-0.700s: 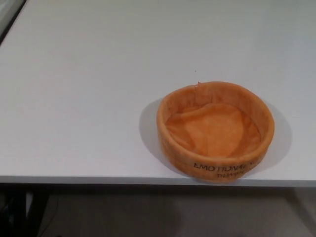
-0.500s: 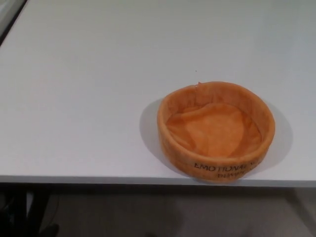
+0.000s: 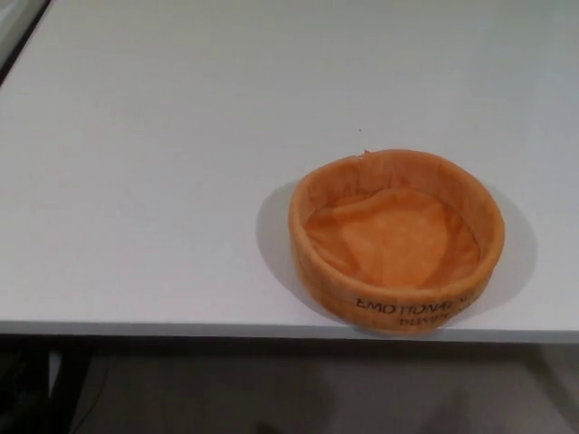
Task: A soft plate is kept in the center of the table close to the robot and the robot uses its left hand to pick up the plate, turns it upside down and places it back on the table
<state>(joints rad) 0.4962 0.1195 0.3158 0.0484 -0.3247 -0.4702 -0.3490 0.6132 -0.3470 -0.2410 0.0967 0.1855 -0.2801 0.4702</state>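
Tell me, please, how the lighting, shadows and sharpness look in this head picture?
Head view: light is soft and even, with no harsh glare on the white table; the orange plate casts a faint shadow to its left and right on the table; the picture is slightly soft, so the black lettering on the plate's wall is hard to read; below the table edge it is dark and blurred.

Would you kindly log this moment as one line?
plate: upright, near table front edge | left hand: not in view | right hand: not in view | flip: not started

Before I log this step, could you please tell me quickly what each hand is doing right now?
Left hand: not in view.
Right hand: not in view.
The orange soft plate sits untouched, opening up, on the white table.
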